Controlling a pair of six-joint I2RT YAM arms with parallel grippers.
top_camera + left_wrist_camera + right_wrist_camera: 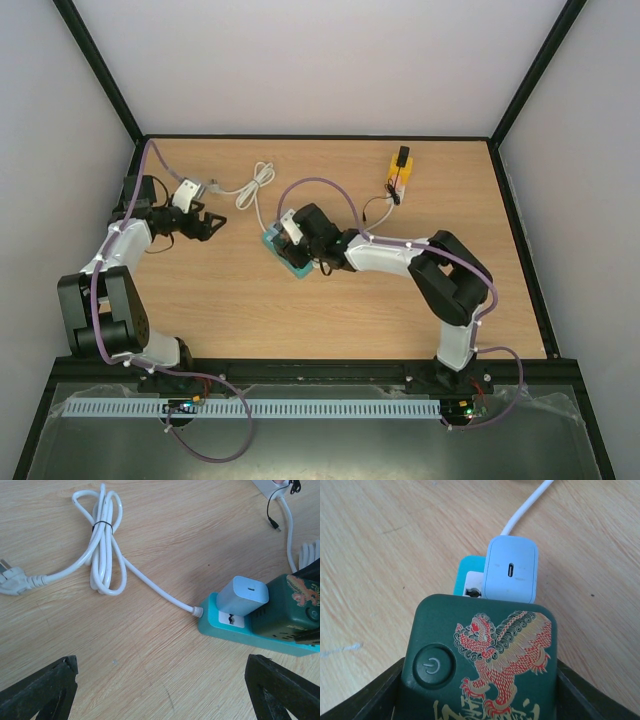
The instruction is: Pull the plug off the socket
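Note:
The teal socket strip (225, 627) lies at mid-table (280, 258). A light blue plug (511, 570) stands in its end slot (243, 596). Beside the plug, a dark green block (480, 650) with a power button and a red lion print sits on the strip (280, 605). My right gripper (480, 685) reaches down over the green block, its black fingers (375, 700) pressed against the block's two sides. My left gripper (161, 667) hangs open over bare wood, left of the strip (212, 225), with nothing between its fingers.
The strip's white cable runs to a tied coil (105, 545) and ends in a white wall plug (12, 577). A yellow item with a thin black lead (398, 172) lies at the back right. Black frame posts (100, 70) border the table.

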